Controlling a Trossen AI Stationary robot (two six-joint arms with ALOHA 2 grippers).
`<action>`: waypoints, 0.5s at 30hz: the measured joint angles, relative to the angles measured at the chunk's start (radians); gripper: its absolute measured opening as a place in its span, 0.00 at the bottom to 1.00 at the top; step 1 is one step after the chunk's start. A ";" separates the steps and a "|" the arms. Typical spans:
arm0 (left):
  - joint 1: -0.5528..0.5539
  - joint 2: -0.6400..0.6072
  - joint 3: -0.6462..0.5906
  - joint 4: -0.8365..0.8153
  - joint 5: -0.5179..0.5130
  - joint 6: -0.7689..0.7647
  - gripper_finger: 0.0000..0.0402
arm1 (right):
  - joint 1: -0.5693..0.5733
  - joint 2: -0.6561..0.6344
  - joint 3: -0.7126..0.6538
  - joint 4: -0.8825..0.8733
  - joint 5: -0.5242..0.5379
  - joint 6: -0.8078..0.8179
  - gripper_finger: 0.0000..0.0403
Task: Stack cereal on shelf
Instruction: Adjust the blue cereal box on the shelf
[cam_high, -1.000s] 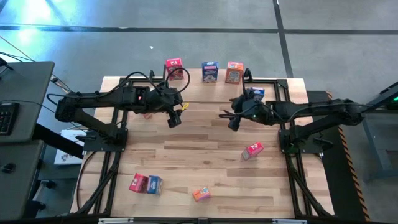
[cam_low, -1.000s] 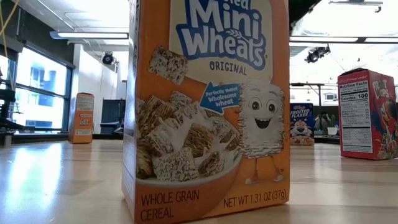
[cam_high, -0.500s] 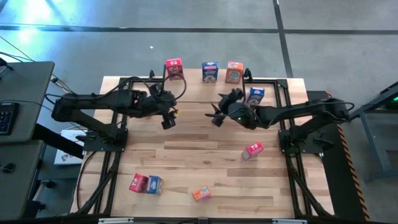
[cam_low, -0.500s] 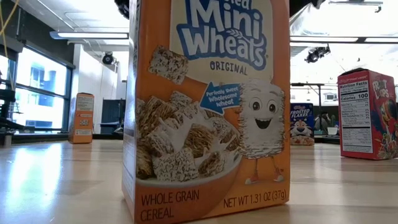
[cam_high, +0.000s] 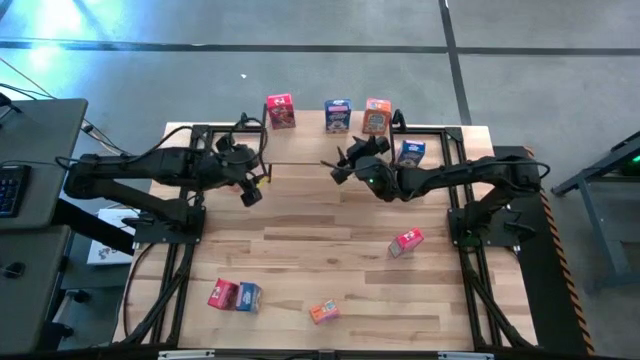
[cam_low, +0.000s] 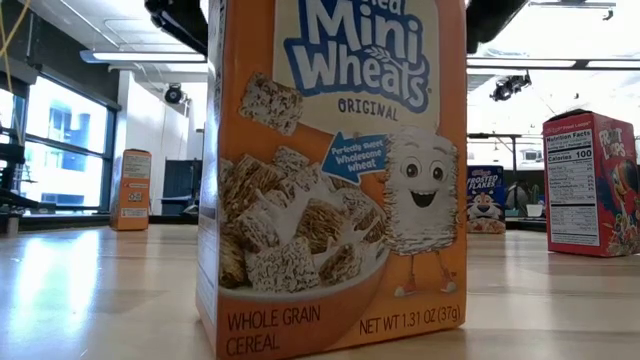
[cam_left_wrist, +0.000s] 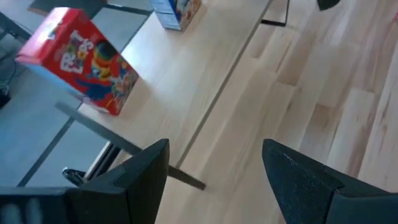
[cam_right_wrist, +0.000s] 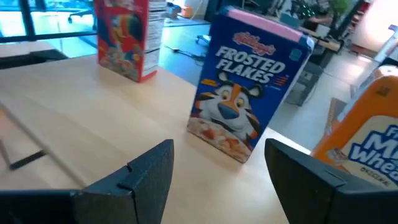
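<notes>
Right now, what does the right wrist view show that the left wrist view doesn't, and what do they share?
Only the right wrist view: the front of the blue Frosted Flakes box, upright between the right gripper's open fingers, and the edge of an orange Mini Wheats box beside it.
Only the left wrist view: the left gripper's open fingers, the shelf's black metal leg, and a wide stretch of tabletop past the plank edge.
Both: the red Froot Loops box standing on the shelf's light plank; neither gripper holds anything.

Left gripper (cam_high: 252, 190) and right gripper (cam_high: 340, 168), jaws apart.
</notes>
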 joint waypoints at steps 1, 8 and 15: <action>0.000 -0.009 -0.009 0.010 -0.001 0.000 0.62 | -0.008 0.005 0.000 0.000 0.000 0.012 0.61; 0.000 -0.047 -0.044 0.018 -0.001 -0.007 0.62 | -0.061 0.015 0.000 0.008 0.017 0.074 0.56; 0.001 -0.051 -0.062 0.050 0.001 0.009 0.62 | -0.093 0.015 0.001 0.049 -0.009 0.046 0.40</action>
